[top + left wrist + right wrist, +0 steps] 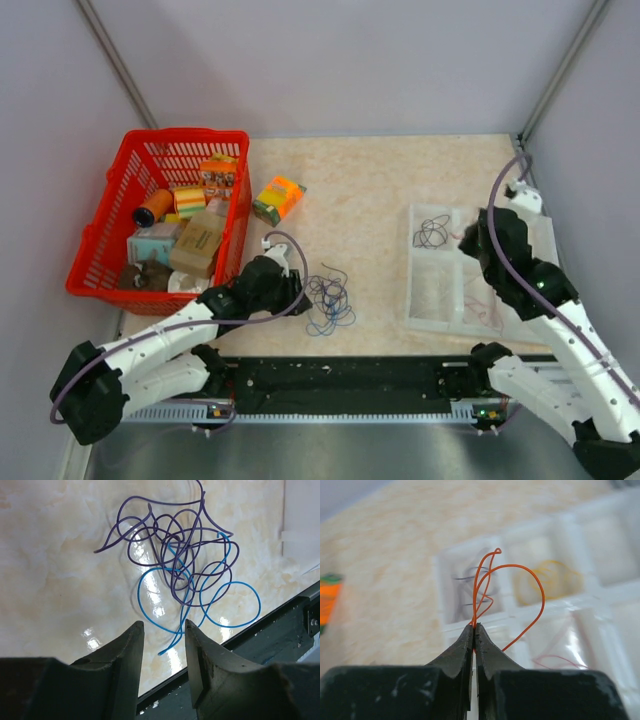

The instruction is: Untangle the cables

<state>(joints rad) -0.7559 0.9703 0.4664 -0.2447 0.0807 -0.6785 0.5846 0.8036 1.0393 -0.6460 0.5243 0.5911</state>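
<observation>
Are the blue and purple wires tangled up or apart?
Tangled. The purple wire loops cross through the blue wire loops in one heap.

A purple cable (180, 555) and a blue cable (225, 605) lie tangled left of the tray (412, 270). An orange cable (485, 580) loops above it, pinched, and a black cable (432, 234) lies inside.

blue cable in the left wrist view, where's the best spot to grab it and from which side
Grip the blue cable by its free tail, the straight end lying nearest the left gripper. It lies flat on the table, clear of the purple cable, while its loops are woven through the purple. Probably best to come straight down from above, jaws straddling the tail.
</observation>
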